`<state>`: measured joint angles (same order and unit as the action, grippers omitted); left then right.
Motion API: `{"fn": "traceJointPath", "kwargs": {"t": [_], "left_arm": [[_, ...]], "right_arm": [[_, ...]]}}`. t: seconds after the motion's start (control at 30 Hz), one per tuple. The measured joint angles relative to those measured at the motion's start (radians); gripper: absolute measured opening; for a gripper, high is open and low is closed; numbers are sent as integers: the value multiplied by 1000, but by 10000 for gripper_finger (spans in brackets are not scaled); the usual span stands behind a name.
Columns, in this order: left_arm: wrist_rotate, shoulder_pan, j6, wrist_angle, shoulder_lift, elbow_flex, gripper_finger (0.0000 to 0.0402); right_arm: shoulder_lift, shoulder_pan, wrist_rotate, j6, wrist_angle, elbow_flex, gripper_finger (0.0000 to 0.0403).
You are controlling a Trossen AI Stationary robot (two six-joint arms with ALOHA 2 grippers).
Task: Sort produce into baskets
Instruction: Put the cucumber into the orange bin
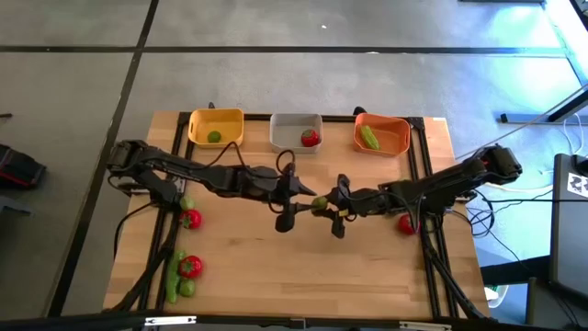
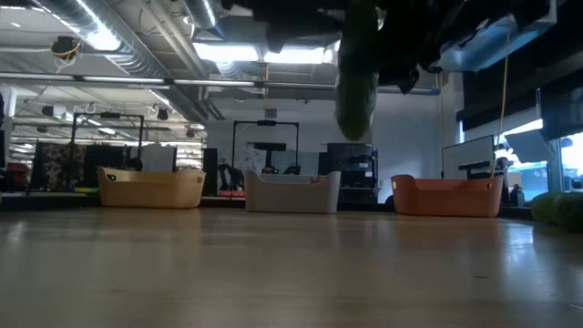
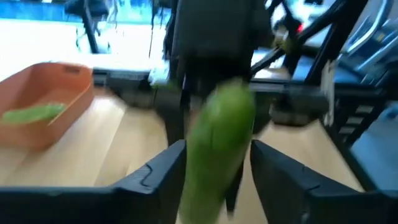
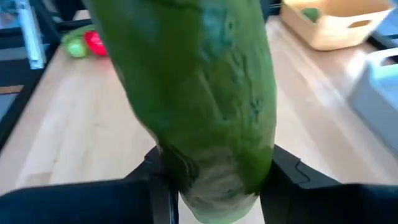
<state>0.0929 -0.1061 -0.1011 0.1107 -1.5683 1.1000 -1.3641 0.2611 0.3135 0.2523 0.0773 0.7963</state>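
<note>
A green cucumber is held over the middle of the table between both grippers. In the low view the cucumber hangs nearly upright, clear of the wood. My left gripper reaches in from the table's left and my right gripper from the right. The right one grips the cucumber and the left one is opening. The yellow basket holds a lime. The grey basket holds a tomato. The orange basket holds a cucumber. My left gripper is letting go of the cucumber between its two fingers, coming level from the table's left and lying across it. The cucumber stands nearly upright between them, lifted clear. My right gripper pinches the cucumber's sides between its two fingers, coming level from the table's right and lying across it. The cucumber rises slanting above the fingers, clear of the table.
At the table's left lie two tomatoes, two limes and a cucumber. Another tomato lies under my right arm. The three baskets stand along the far edge. Bare wood lies in the near middle.
</note>
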Motion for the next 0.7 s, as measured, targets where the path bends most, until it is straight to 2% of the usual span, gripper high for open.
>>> {"fn": "traceJointPath", "kwargs": {"t": [0.13,0.2,0.3,0.47,0.7], "left_arm": [[-2,3,-10,-192,50,0,207],[-2,3,-27,-297,58,0,213],[2,-5,-60,-407,47,0,216],[20,-38,-99,-433,3,0,216],[26,-60,-77,-356,-67,0,216]], "right_arm": [[49,0,72,2,-199,55,146],[70,-5,121,2,-310,87,162],[100,-42,170,3,-472,137,163],[126,-174,203,-1,-711,195,146],[137,-456,209,-100,-897,198,150]]}}
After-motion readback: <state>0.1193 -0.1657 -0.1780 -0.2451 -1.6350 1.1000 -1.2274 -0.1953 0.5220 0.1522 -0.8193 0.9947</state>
